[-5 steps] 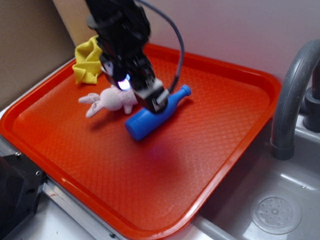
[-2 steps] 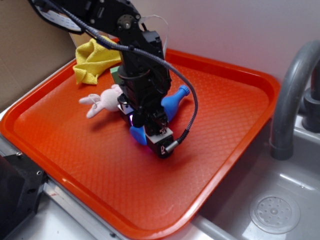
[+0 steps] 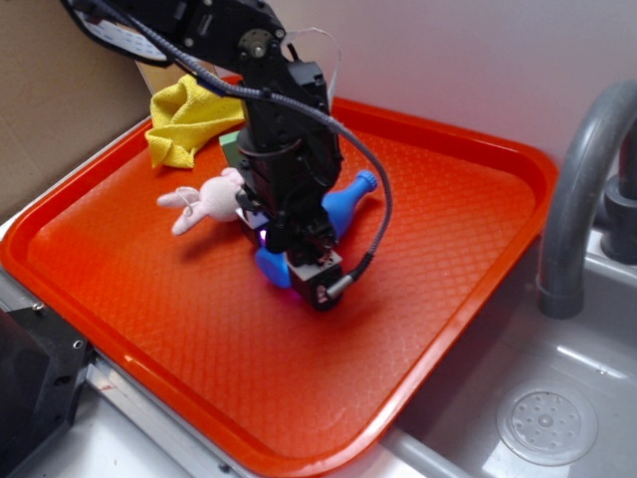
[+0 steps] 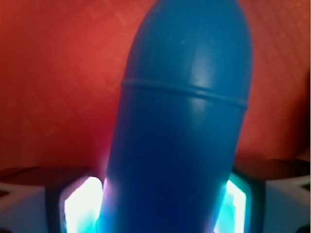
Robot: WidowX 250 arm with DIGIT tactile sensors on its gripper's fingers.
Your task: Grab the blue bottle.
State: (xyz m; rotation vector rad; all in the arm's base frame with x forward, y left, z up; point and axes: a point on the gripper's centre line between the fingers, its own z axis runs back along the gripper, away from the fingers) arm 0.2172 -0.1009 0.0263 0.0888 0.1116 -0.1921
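Blue bottle (image 3: 343,202) lies on its side near the middle of the orange tray (image 3: 478,199), neck and ribbed cap pointing toward the back right, fat end toward the front. Gripper (image 3: 284,261) is down over the bottle's body, black arm covering most of it in the exterior view; only the neck end and a bit of the base show on either side. Wrist view: blue bottle (image 4: 182,121) fills the frame, body running up the centre, with one lit finger pad (image 4: 80,206) at lower left and the other at lower right, one on each flank. Pads sit right at the bottle's sides; whether they actually press it or a small gap remains cannot be told, so grasp state is unclear. Pink plush bunny (image 3: 199,201) lies just beside the arm on the left, ears toward the left. Yellow cloth (image 3: 184,121) is bunched at the tray's back left corner, with a green block (image 3: 230,149) next to it. Grey faucet (image 3: 577,189) and sink (image 3: 547,423) on the right, off the tray
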